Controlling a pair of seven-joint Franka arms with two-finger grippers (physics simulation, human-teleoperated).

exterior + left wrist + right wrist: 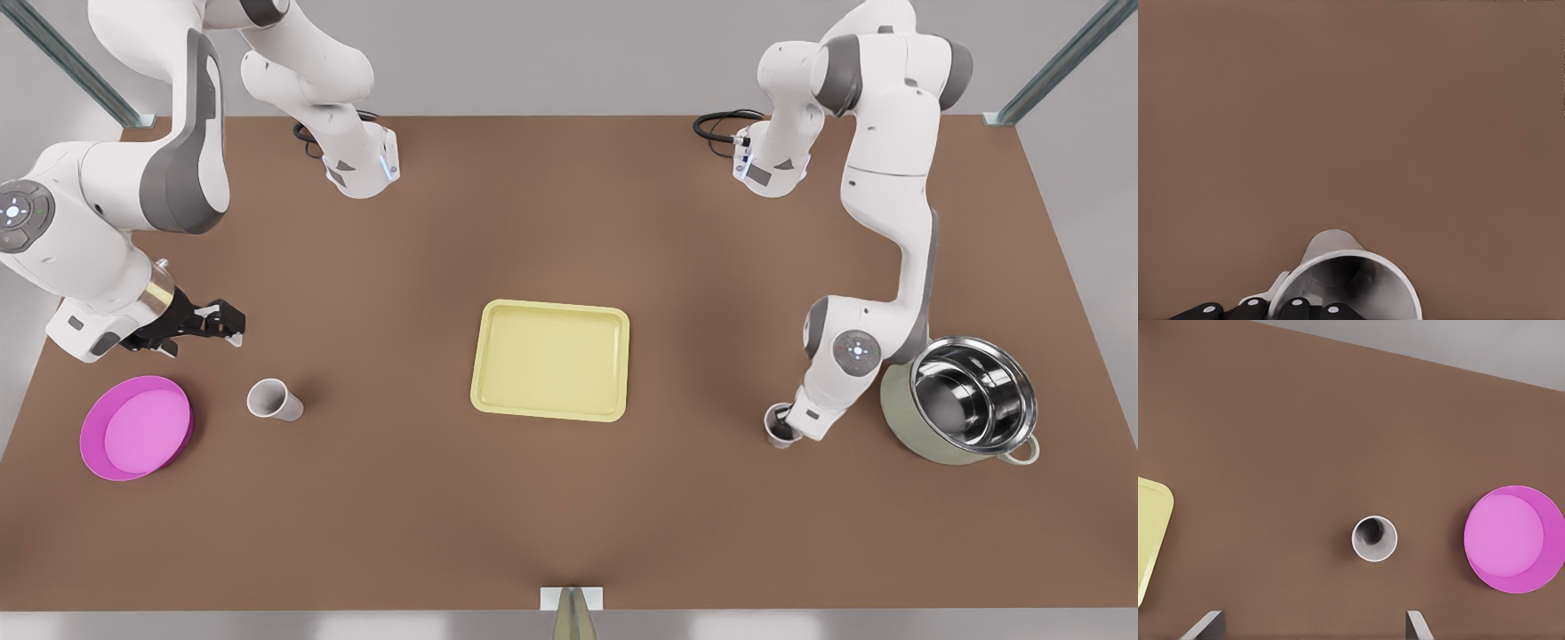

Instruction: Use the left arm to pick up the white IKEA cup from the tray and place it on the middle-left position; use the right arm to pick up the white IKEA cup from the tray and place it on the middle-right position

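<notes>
Two cups stand off the empty tray (550,372), toward opposite bench ends. Dish-side cup (274,398): right gripper (218,322) hovers nearby, fingers spread, apparently let go. Pot-side cup (775,416): left gripper (791,430) at its rim, grip impossible to tell, seemingly mid-placement.

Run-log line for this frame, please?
left gripper at pot-side cup | right gripper open, above dish-side cup | both cups on table, off tray

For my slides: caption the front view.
Tray empty; one white cup by the magenta dish near the open right gripper, the other cup at the left gripper beside the pot.
</notes>
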